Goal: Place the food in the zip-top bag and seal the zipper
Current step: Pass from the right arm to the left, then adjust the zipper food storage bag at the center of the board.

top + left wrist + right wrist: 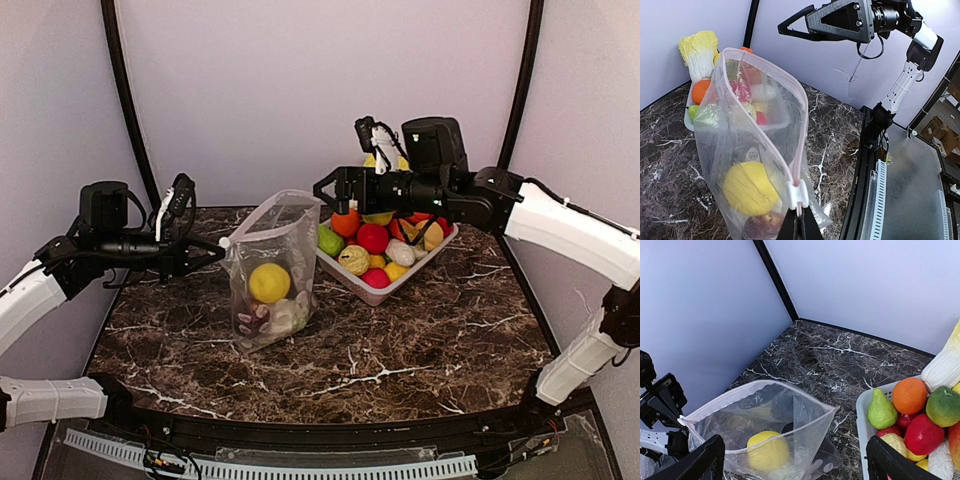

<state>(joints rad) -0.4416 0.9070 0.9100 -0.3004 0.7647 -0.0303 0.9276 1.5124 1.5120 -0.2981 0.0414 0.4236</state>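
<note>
The clear dotted zip-top bag point(272, 268) stands upright at table centre with its mouth open. Inside lie the yellow lemon point(269, 283), the white cauliflower point(287, 316) and the dark purple piece point(252, 318). The pale-pink zipper point(801, 131) runs round the open mouth, with a white slider point(799, 194) at its near end. My left gripper point(799, 223) is shut on the bag's edge just below that slider; it also shows in the top view point(220, 249). My right gripper point(326, 195) is open and empty, hovering beside the bag's mouth point(792, 466). The lemon point(768, 450) shows through the mouth.
A pale tray point(402, 286) with several toy fruits and vegetables stands to the right of the bag, below my right arm. It also shows in the right wrist view point(863, 405). Purple walls close in the back and sides.
</note>
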